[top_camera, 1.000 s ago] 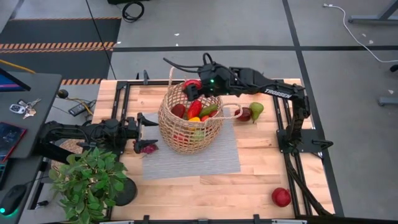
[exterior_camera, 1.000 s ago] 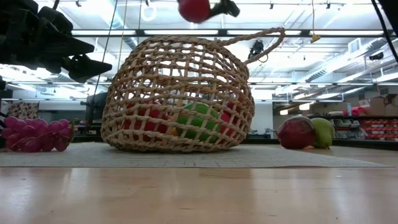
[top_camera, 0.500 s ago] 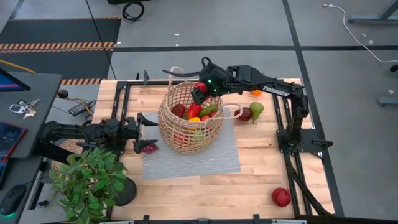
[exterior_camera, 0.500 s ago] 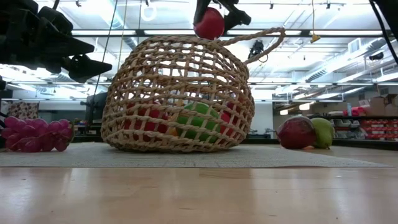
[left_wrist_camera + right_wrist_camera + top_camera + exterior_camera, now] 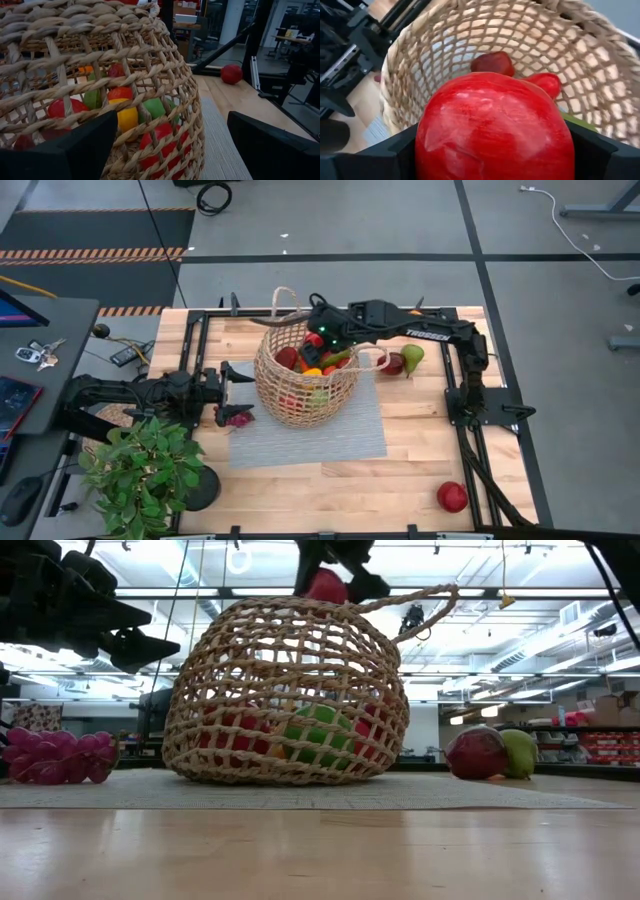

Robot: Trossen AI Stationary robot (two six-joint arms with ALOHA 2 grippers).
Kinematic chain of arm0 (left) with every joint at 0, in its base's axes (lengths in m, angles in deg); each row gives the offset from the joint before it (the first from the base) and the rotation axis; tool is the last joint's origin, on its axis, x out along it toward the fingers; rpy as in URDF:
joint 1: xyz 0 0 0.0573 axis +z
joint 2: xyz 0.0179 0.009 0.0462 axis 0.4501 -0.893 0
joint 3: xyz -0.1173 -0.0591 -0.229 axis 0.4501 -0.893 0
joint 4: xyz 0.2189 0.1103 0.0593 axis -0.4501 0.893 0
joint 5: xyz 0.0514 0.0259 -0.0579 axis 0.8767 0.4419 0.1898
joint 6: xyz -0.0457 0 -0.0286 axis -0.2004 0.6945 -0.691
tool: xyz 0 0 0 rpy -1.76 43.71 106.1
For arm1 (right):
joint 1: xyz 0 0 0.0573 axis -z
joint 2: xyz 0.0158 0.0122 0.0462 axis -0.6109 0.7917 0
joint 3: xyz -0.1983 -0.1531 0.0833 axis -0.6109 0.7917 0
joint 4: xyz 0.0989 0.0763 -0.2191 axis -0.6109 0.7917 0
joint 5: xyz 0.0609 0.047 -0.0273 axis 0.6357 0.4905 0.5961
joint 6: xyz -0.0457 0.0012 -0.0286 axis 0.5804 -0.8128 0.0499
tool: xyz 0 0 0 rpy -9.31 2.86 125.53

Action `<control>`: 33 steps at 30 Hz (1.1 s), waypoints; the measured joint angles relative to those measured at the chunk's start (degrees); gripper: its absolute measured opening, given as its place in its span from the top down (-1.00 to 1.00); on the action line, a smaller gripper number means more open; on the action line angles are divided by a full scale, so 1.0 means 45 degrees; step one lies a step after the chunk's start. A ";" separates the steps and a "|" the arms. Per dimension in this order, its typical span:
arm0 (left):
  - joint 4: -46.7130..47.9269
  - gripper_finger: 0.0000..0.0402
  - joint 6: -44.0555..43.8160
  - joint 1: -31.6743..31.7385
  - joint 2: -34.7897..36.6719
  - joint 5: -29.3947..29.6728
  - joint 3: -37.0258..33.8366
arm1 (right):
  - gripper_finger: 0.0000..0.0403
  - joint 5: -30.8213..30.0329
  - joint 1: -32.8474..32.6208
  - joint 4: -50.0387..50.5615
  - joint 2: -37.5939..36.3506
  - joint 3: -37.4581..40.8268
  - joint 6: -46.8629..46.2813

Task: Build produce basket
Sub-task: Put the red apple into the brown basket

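The round woven basket (image 5: 305, 380) stands on a grey mat (image 5: 310, 430) with several toy fruits and vegetables inside. My right gripper (image 5: 318, 338) hangs over the basket's mouth, shut on a red apple (image 5: 495, 125), which shows just above the rim in the low view (image 5: 327, 585). My left gripper (image 5: 237, 380) stands open and level just left of the basket, touching nothing. The basket's wall (image 5: 100, 75) fills the left and middle of its wrist view. Purple grapes (image 5: 238, 418) lie on the mat's left edge. A dark-red fruit (image 5: 395, 363) and a green pear (image 5: 412, 358) lie right of the basket. My right gripper pinches the red apple's two opposite sides (image 5: 427, 145) between its two fingers (image 5: 375, 155). The fingers slant down from the table's right side toward the basket's inside. The apple hangs clear, at the height of the basket's rim (image 5: 300, 602).
A second red apple (image 5: 452, 497) lies near the table's front right corner. A green potted plant (image 5: 140, 470) stands at the front left. The basket's loop handles stick up at its far (image 5: 285, 300) and right (image 5: 375, 360) sides. Black frame rails run along the table's edges.
My right gripper has gone down and toward the table's near edge with the red apple, tipping more steeply downward. The apple has come from well above the basket to the level of its rim, over the mouth.
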 joint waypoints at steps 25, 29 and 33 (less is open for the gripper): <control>-0.0006 -0.93 0.0001 -0.0004 -0.0001 0.0013 0.0000 | -0.72 0.1195 0.0704 -0.3038 0.1794 -0.0008 0.2623; -0.0055 -0.93 0.0001 -0.0001 -0.0059 0.0005 0.0000 | -0.72 0.1611 0.0949 -0.2824 0.1843 -0.0010 0.2796; 0.0015 -0.93 0.0007 -0.0004 -0.0087 0.0000 0.0000 | -0.78 0.1602 0.1074 -0.2848 0.1843 -0.0010 0.2793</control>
